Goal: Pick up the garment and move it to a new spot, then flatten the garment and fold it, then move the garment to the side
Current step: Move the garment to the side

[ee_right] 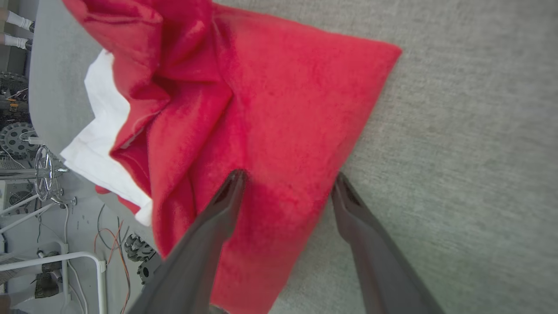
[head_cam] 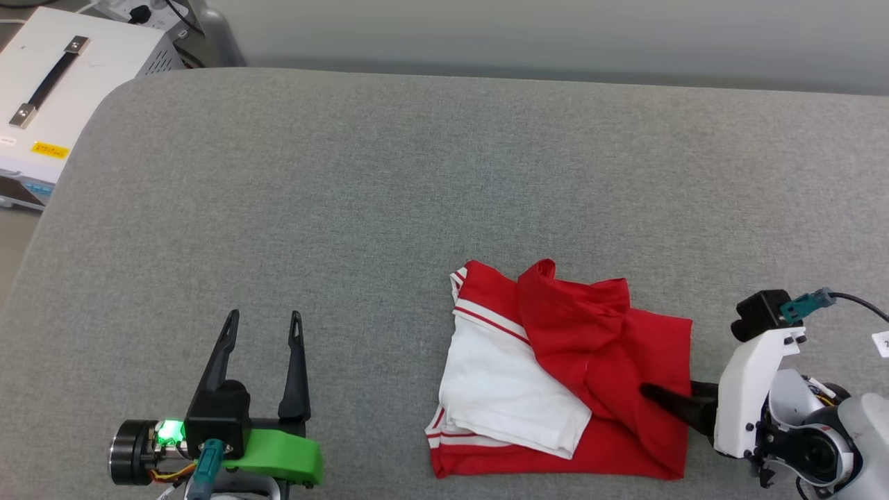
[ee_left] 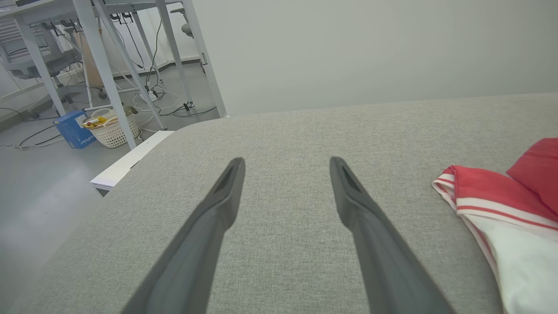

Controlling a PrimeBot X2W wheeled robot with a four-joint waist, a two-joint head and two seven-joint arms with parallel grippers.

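The shirt (head_cam: 569, 375) lies roughly folded, lumpy, on the bench (head_cam: 347, 173). The right gripper (ee_right: 287, 179), jaws open, straddles the shirt's right edge. The left gripper (head_cam: 265, 318), jaws open, hangs well left of it. Folding looks mostly done, with the move aside probably left.

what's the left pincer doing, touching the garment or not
Apart. The head view shows bare grey surface between the open left pincer and the garment.

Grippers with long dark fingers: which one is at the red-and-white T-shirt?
The right gripper: its open fingers straddle an edge of the red-and-white T-shirt. The left gripper is over the grey fabric tabletop, apart from it.
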